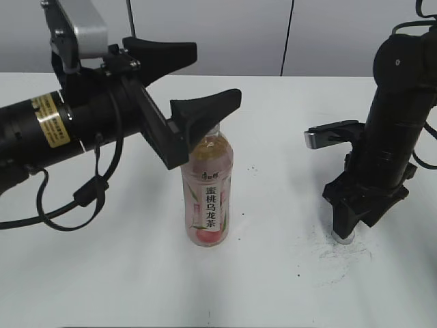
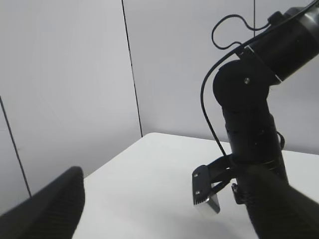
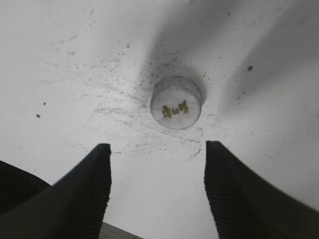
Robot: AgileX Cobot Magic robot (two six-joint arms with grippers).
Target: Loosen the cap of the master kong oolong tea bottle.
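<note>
The master kong oolong tea bottle [image 1: 208, 195] stands upright mid-table, with amber tea and a pink-and-white label. Its neck is hidden behind the lower finger of my left gripper [image 1: 217, 72], which is open and empty at the height of the bottle's top. The bottle does not show in the left wrist view, where the left gripper [image 2: 164, 174] is open. The cap [image 3: 177, 102] lies flat on the table apart from the bottle, at the right [image 1: 343, 237]. My right gripper [image 3: 155, 149] is open and points down just above the cap [image 1: 355, 222], not touching it.
The white table [image 1: 273, 137] has dark specks and scuff marks around the cap [image 3: 114, 114]. The right arm [image 2: 249, 124] stands upright at the table's right side. A grey wall is behind the table.
</note>
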